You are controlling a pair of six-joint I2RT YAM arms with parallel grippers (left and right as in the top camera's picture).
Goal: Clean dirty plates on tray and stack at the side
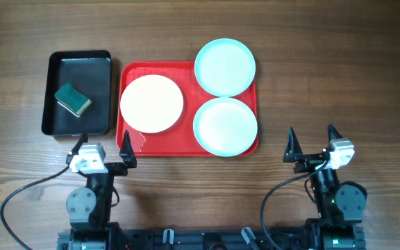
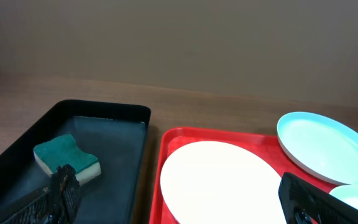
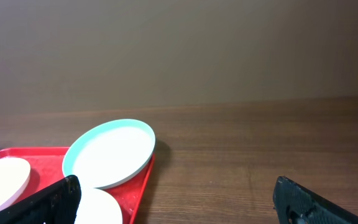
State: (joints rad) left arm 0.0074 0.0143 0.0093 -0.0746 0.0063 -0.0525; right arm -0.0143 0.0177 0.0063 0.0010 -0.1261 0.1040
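Tray (image 1: 186, 142) loaded, both grippers apart

The red tray lies on the wooden worktop (image 1: 339, 69) with three plates on it. The cream plate (image 1: 151, 103) fills its left half. The far turquoise plate (image 1: 225, 67) sits at the back right corner, overhanging the far rim; the right wrist view shows it tilted there. The near turquoise plate (image 1: 225, 126) occupies the front right corner, just beside the other turquoise one.

Left of the red tray stands a black tray (image 1: 51, 90) holding a green sponge (image 1: 72, 98).

The left gripper (image 1: 104, 144) hangs at the tray's near left corner, fingers spread, holding nothing. The right gripper (image 1: 311, 133) is over bare wood to the right of the tray, fingers likewise wide and empty.
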